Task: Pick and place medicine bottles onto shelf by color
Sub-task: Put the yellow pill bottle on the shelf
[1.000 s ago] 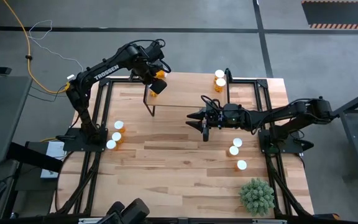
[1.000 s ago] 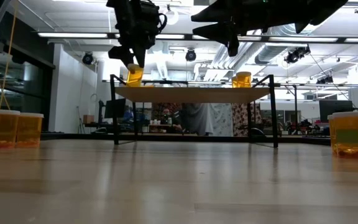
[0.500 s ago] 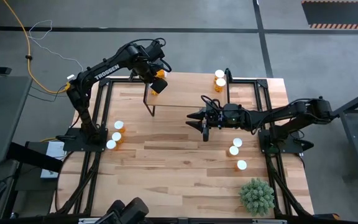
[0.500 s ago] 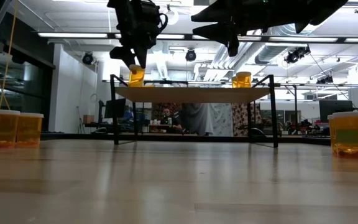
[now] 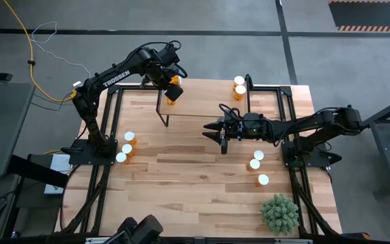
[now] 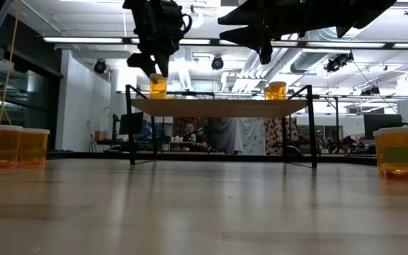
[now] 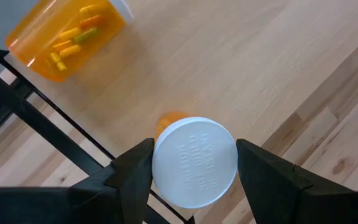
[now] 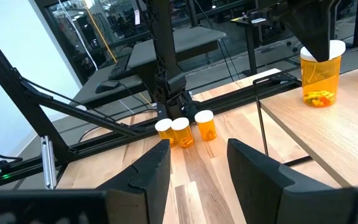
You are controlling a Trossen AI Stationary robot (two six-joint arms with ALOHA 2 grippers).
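My left gripper [image 5: 171,85] is over the left near corner of the shelf [image 5: 205,103], shut on an orange medicine bottle [image 6: 158,87] with a white cap. That bottle stands upright with its base on the shelf board [image 6: 218,106]. Two more bottles [image 5: 240,85] stand on the shelf's right far end. My right gripper [image 5: 210,132] hangs open above the table's middle, in front of the shelf, touching nothing. Three bottles [image 5: 125,147] stand on the table at the left, and three [image 5: 257,166] at the right. My left gripper pinches the bottle's white cap [image 7: 194,162] between its two fingers [image 7: 132,177], coming from above and pointing down. The fingers sit on opposite sides of the cap's rim. The bottle is upright below them, its base [image 8: 319,101] on the shelf's left near corner.
A green spiky plant [image 5: 279,213] sits at the table's near right corner. The shelf's thin black legs [image 6: 132,134] stand on the table. Bare wood lies between the left and right bottle groups. Another bottle [image 7: 67,34] shows farther off in the left wrist view.
My left gripper has moved slightly toward the table's far and right edges over the shelf corner. The bottle it holds was tilted and now stands upright on the shelf board. The gripper is still shut on it.
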